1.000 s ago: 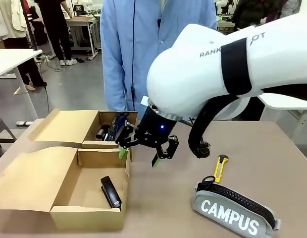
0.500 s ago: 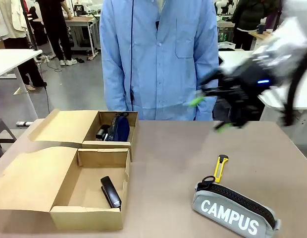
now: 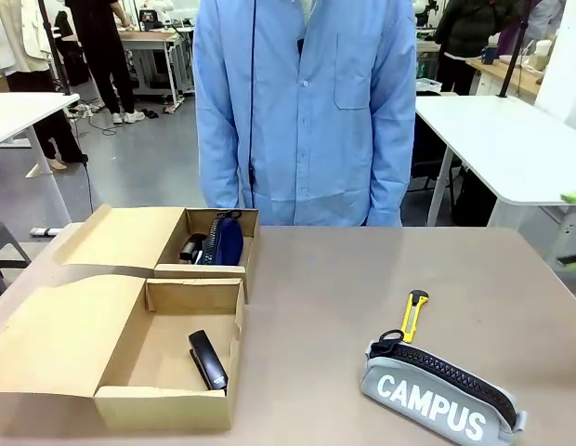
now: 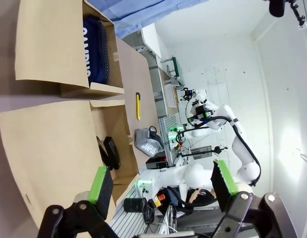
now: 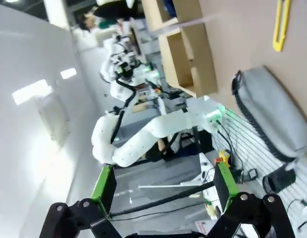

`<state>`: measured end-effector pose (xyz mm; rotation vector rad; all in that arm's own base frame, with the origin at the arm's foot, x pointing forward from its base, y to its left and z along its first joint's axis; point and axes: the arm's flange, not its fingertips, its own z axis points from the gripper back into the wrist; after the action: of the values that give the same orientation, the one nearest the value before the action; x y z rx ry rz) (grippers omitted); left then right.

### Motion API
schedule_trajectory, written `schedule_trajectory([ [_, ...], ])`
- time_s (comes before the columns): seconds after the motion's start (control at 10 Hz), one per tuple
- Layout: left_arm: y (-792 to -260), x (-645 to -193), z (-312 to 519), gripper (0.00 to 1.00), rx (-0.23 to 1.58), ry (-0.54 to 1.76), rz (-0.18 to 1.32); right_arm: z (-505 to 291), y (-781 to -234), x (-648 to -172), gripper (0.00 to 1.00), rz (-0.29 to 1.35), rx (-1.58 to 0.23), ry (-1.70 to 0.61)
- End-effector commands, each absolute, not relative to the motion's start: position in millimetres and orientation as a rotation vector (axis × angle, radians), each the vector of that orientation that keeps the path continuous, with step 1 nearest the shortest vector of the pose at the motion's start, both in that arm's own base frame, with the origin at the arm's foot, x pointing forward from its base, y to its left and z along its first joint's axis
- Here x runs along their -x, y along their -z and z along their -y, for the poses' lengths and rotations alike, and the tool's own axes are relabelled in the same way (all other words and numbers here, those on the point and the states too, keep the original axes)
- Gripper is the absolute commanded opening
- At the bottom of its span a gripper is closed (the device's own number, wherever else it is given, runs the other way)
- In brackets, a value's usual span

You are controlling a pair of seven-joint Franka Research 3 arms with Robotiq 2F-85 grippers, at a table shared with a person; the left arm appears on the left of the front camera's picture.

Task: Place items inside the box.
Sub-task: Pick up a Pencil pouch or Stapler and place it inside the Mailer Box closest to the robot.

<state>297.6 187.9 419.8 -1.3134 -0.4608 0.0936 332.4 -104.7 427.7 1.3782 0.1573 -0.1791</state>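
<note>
Looking across from the front, we see two boxes (image 3: 195, 295) open at the left of the counter (image 3: 325, 307), flaps spread toward the left. The far box holds the navy pouch (image 3: 223, 240), standing on edge. The near box holds a black stapler (image 3: 207, 360), lying flat on the bottom. The knife (image 3: 414, 314) lies on bare counter to the right, well apart from the boxes. The grey pouch (image 3: 441, 392), "CAMPUS" facing us, lies just beside the knife's near end. A person (image 3: 302, 111) in a blue shirt stands at the far edge.

Left wrist: the left pincer (image 4: 162, 181) looks over the boxes' flaps, pads apart, nothing between them. Beyond it we note the navy pouch in one box and the stapler in the other. Knife and grey pouch lie out on the counter past the boxes.

Right wrist: the right pincer (image 5: 163, 182) stands wide apart and empty, well clear of the things. Past it, grey pouch and knife lie on the counter, with the boxes farther on.
</note>
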Motion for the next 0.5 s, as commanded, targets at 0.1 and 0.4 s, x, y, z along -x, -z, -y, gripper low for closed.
schedule_trajectory([
  [0.1,-421.5,-296.7,-187.1,1.00,1.326,-0.077,0.481,91.9,-365.5,-341.4,1.00,0.017,-1.326,0.366],
  [0.4,-421.5,-296.7,-187.1,1.00,1.326,-0.077,0.481,121.9,-394.0,-326.4,1.00,-0.109,-1.419,0.176],
])
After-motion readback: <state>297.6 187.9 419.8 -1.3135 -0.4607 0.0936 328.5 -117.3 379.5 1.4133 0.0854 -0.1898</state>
